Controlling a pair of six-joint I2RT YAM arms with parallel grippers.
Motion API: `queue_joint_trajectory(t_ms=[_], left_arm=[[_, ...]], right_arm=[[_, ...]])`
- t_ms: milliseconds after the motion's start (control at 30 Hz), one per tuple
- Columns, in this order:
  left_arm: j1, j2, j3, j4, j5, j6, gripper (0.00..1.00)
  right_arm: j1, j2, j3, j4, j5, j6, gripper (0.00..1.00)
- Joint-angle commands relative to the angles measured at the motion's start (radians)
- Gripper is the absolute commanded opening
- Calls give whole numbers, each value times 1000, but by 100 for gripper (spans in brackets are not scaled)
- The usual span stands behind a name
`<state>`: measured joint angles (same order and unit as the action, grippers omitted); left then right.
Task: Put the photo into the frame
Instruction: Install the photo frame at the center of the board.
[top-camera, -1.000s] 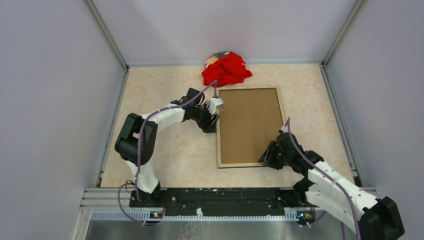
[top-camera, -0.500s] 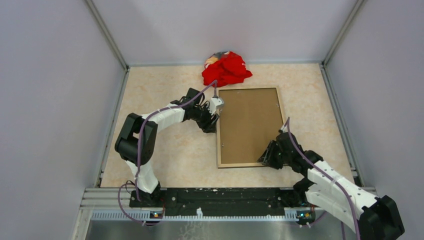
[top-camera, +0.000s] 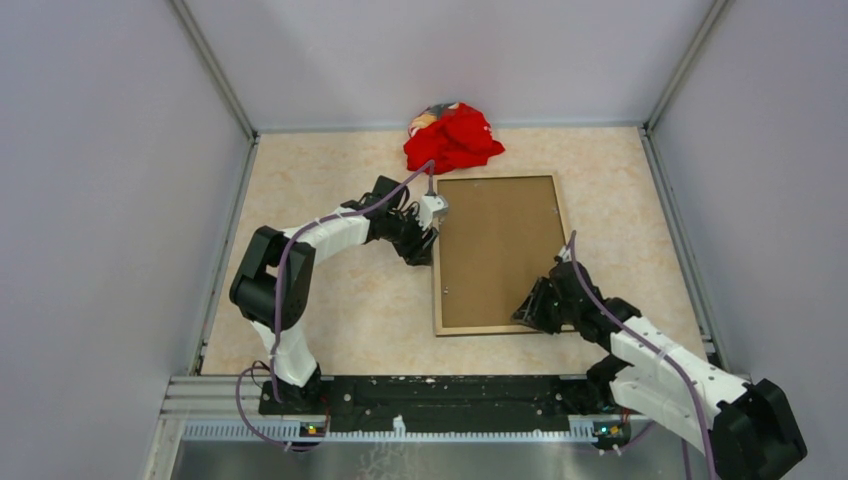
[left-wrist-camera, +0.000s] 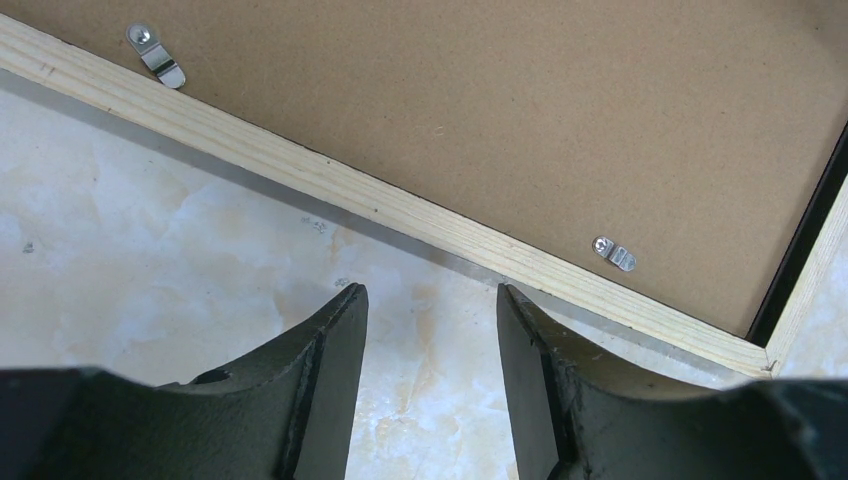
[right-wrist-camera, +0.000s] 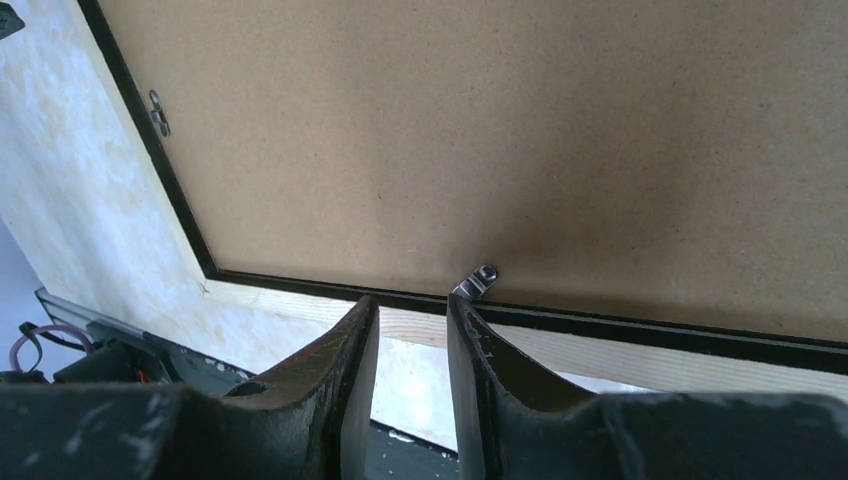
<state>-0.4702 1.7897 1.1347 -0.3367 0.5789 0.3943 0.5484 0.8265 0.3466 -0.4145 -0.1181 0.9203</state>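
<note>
Top external view: a large thin rectangular picture frame (top-camera: 437, 290) lies back-up on the pale marbled surface (top-camera: 330, 300). Its pale wood rails enclose a plain brown hardboard backing sheet (top-camera: 497, 250).
Photo: visible in no view. Whether the landscape print lies under the backing cannot be told.
Left gripper (top-camera: 428, 238): dark and two-fingered, at the frame's left long rail toward the far end. The left wrist view shows its fingers well apart and empty, with the tips over bare surface just short of the rail.
Right gripper (top-camera: 528, 308): at the near short rail, close to the right corner. The right wrist view shows only a narrow gap between the fingers and nothing in it. A small silver metal turn clip (right-wrist-camera: 477, 283) sits just ahead of the right finger.
Step in hand: probably working the retaining clips around the backing. Whether this is to lock it down or to free it cannot be judged from here.
Next move: a short, low nudge of the right fingertip against the clip tab, with the frame kept from sliding. The left gripper is placed to brace the rail.
Edges: a black rebate line runs inside the wood rails. Two more silver clips (left-wrist-camera: 612, 253) lie flat along the left side.
Open room: there is wide bare surface left of the frame. A crumpled red cloth (top-camera: 452, 140) lies just beyond its far left corner, and the right wall is near.
</note>
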Motion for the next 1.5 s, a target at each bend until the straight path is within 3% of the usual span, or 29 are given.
queue_joint_trajectory(t_ms=[0,367,500,1033,1233,1467], left_arm=[[-2,-9,16,21,15,6,57],[-2,-8,16,19,20,7,57],[-2,-11,15,11,48,-5,56],[-2,48,15,21,86,-48,54],[-2,73,22,26,85,-56,45],[0,77,26,25,109,-60,45]], right_arm=[[8,22,-15,38,9,2,31],[8,8,68,76,-26,0,32],[7,42,89,184,-74,17,32],[87,497,145,763,-151,33,30],[120,628,200,840,-158,32,30],[135,699,223,860,-174,32,30]])
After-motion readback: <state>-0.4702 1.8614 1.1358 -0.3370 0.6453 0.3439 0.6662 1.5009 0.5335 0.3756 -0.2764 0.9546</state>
